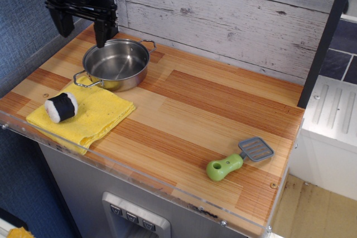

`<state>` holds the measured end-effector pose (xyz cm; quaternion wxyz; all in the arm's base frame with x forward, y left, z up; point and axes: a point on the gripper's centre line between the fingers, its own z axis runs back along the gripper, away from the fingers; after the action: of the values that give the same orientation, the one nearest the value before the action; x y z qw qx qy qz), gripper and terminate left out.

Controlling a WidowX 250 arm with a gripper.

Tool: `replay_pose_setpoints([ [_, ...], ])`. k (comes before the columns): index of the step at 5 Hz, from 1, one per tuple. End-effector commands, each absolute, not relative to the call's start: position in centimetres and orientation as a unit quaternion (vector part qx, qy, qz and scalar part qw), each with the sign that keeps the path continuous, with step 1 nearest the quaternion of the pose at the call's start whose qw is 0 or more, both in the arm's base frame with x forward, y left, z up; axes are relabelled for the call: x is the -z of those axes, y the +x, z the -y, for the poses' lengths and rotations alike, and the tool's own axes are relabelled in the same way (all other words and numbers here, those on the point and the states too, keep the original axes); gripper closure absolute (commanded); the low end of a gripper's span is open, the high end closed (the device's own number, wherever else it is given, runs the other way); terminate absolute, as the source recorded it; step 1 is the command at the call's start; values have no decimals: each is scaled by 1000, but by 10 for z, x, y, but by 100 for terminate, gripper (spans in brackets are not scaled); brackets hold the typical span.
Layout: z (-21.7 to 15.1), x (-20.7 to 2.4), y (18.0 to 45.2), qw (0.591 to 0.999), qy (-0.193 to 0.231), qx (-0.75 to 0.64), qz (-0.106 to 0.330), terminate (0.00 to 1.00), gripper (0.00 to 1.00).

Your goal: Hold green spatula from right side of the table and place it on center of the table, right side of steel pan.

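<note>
**A:** Where do you see the spatula [239, 158]?

**B:** You have it lying flat on the counter [206, 104], near the front right corner. Its green handle points toward the front edge and to the left; the grey slotted blade points back and to the right. Nothing touches it.

**A:** And the pan [116, 64]?

**B:** You find it well apart from the spatula, at the back left of the counter, upright and with nothing in it that you can make out. One wire handle faces the wooden wall, the other faces the front and overlaps the edge of a yellow cloth [83, 114].

**A:** What sits on that cloth?

**B:** A black and white sushi roll [61, 107], lying on its left part, just in front of the pan.

**A:** Where are your fingers [100, 33]?

**B:** Your gripper [82, 26] hangs over the back left corner, above and just behind the pan's rim, far from the spatula. The two dark fingers point down and stand wide apart, holding nothing.
</note>
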<state>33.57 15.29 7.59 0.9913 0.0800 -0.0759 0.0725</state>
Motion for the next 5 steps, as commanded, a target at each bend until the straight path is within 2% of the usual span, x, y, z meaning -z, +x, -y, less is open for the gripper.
replay_pose_setpoints([
  [1, -93, -97, 361, 986, 85, 61, 126, 0, 0],
  [2, -55, -101, 362, 973, 67, 133, 179, 0, 0],
  [4, 20, -88, 365, 948, 40, 258, 183, 0, 0],
  [5, 41, -75, 348, 939, 23, 292, 179, 0, 0],
])
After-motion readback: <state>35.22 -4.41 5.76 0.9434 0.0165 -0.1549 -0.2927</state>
